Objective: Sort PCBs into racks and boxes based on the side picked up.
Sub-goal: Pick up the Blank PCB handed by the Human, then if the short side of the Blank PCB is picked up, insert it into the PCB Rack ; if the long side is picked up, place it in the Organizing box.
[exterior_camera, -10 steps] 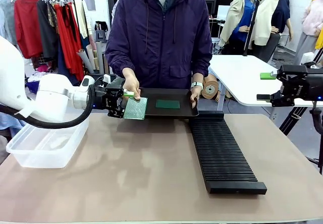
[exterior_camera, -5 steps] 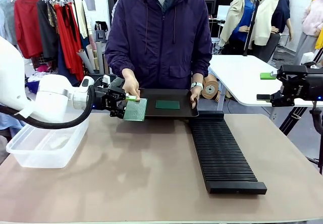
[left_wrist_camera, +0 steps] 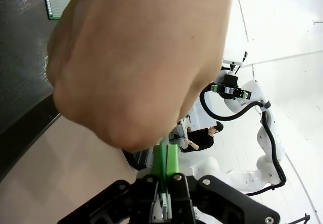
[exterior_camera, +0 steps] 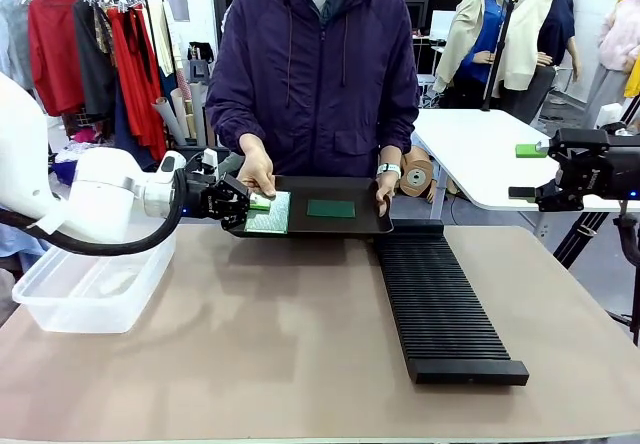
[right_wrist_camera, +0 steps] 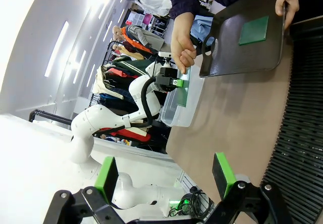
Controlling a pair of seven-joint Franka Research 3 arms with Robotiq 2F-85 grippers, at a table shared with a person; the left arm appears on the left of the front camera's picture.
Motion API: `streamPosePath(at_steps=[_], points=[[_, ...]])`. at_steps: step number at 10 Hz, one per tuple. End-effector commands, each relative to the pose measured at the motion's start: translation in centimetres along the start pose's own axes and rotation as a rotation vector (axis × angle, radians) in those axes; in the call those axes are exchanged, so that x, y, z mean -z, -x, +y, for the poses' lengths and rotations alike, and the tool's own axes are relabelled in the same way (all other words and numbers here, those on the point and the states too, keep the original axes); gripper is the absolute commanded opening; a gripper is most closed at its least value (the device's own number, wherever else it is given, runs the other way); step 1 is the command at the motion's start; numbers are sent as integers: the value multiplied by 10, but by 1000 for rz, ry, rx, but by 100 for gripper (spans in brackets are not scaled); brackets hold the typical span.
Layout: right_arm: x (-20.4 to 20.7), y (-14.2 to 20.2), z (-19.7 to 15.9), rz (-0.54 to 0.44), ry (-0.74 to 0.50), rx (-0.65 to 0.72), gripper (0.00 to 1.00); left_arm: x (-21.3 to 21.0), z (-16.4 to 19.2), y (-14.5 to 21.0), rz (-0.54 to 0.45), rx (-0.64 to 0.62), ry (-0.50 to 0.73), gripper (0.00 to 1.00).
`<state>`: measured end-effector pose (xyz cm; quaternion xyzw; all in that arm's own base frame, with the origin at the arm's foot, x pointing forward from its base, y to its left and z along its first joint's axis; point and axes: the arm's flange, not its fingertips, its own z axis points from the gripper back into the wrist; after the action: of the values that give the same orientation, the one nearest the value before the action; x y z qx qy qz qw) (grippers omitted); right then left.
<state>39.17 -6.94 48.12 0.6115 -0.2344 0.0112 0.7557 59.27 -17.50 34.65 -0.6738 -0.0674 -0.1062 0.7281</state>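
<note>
My left gripper (exterior_camera: 246, 205) is shut on the left edge of a pale grey-green PCB (exterior_camera: 270, 213), held over the near-left corner of the black tray (exterior_camera: 370, 220). The person's hand (exterior_camera: 258, 173) rests on the board right at my fingers and looms large as the hand (left_wrist_camera: 136, 57) in the left wrist view, above my closed fingertips (left_wrist_camera: 166, 183). A second, darker PCB (exterior_camera: 331, 208) lies on the tray. The black slotted rack (exterior_camera: 440, 299) runs along the table's right. The clear box (exterior_camera: 90, 284) stands at the left. My right gripper (exterior_camera: 527, 172) hangs open at the far right, its pads (right_wrist_camera: 224, 173) apart.
The person stands at the far side and holds the tray with the other hand (exterior_camera: 386, 186). In the right wrist view the rack (right_wrist_camera: 303, 133) lies along the right edge, and the box (right_wrist_camera: 181, 108) sits past the table edge.
My left gripper closed from wide open onto the pale PCB. The board tipped flatter and shifted slightly up toward the tray. My right arm stayed still.
</note>
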Motion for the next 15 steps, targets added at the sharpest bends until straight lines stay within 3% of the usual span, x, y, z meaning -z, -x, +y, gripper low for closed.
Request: streamPosePath(at_steps=[1,2,3,4,15], points=[[2,-2,2,-11,-17,-2,100,-3,0,-1,17,-14,3,0],[2,-2,2,-11,-17,-2,100,-3,0,-1,40,-16,4,0],[2,-2,2,-11,-17,-2,100,-1,-1,0,81,65,31,0],[2,-2,2,-11,-17,-2,100,0,0,1,5,-2,0,0],[2,-2,2,-11,-17,-2,100,0,0,1,5,-2,0,0]])
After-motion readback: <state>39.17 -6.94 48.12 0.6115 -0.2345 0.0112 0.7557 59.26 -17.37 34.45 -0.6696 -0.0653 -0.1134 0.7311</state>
